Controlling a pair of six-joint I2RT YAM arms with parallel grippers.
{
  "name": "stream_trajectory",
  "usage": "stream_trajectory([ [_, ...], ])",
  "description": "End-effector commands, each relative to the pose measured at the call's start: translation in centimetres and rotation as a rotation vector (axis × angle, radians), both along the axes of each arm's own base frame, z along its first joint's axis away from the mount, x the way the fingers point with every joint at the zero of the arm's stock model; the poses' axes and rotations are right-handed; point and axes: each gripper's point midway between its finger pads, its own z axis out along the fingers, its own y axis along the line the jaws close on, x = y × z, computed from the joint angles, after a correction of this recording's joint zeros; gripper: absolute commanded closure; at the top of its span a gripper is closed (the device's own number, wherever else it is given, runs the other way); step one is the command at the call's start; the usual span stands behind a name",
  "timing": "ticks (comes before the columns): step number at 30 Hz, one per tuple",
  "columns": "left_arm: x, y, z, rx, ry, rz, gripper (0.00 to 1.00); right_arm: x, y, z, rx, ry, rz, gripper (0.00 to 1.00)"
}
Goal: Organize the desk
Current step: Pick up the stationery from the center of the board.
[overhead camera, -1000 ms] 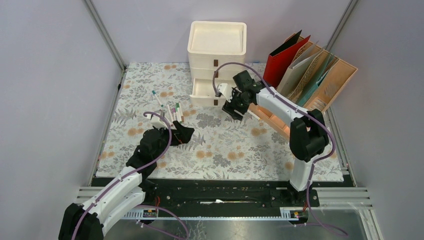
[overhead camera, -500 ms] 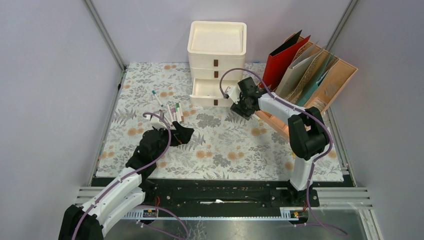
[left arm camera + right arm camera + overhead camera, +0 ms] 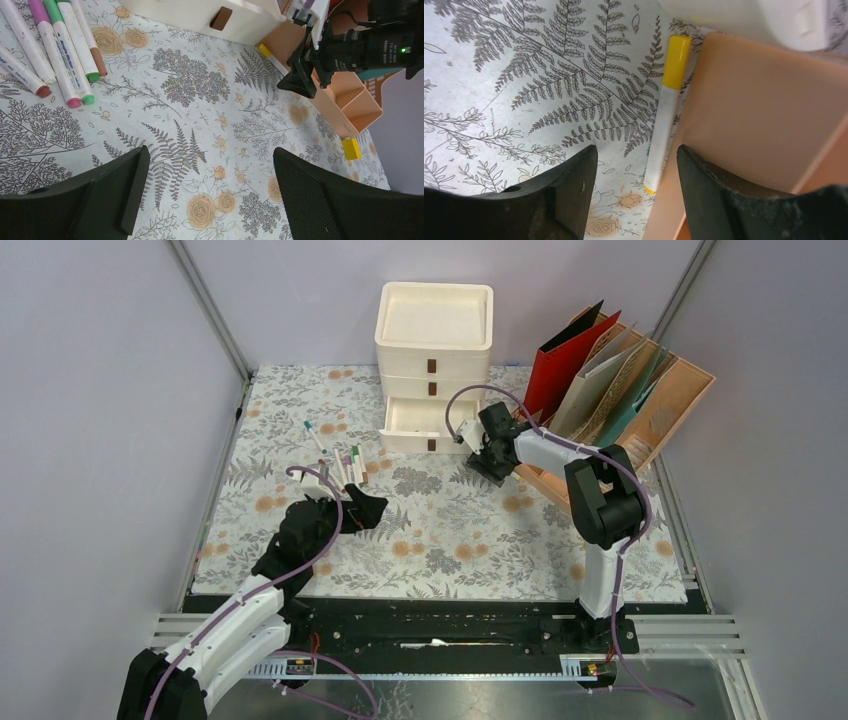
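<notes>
A yellow marker [image 3: 666,115] lies flat on the cloth-covered worktop [image 3: 450,530], tight against the peach organiser tray's [image 3: 749,110] wall, and the right gripper [image 3: 636,160] hovers over it, jaws apart and empty. It looks light, stiff and smooth, apt to roll; the barrel's middle seems the place to pinch, though the wall crowds one finger. The left gripper [image 3: 210,170], spread wide, holds nothing near the other markers [image 3: 60,65].

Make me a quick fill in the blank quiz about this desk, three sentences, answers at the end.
1. The marker lying against the peach tray has a ____ cap.
2. In the drawer unit, the ____ drawer is pulled out.
3. The left hand holds nothing; its jaws stand ____.
Answers: yellow; bottom; open.
</notes>
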Motion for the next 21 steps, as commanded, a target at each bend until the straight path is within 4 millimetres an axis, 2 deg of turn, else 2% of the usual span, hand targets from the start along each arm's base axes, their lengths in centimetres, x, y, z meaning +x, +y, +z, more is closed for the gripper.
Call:
stream_trajectory([
  [1, 0.5, 0.2, 0.7, -0.005, -0.043, 0.013, 0.01, 0.5, -1.8, -1.3, -0.034, 0.0, -0.05, 0.34],
  [7, 0.4, 0.2, 0.8, -0.005, -0.046, 0.013, 0.01, -0.5, -2.3, -2.4, -0.021, 0.073, -0.061, 0.39],
  [15, 0.4, 0.2, 1.0, -0.01, -0.051, 0.011, 0.01, -4.0, -0.2, -3.2, 0.101, 0.27, 0.0, 0.56],
  [21, 0.4, 0.2, 1.1, -0.012, -0.054, 0.01, 0.01, -4.9, 0.1, -3.0, 0.124, 0.3, -0.011, 0.65],
])
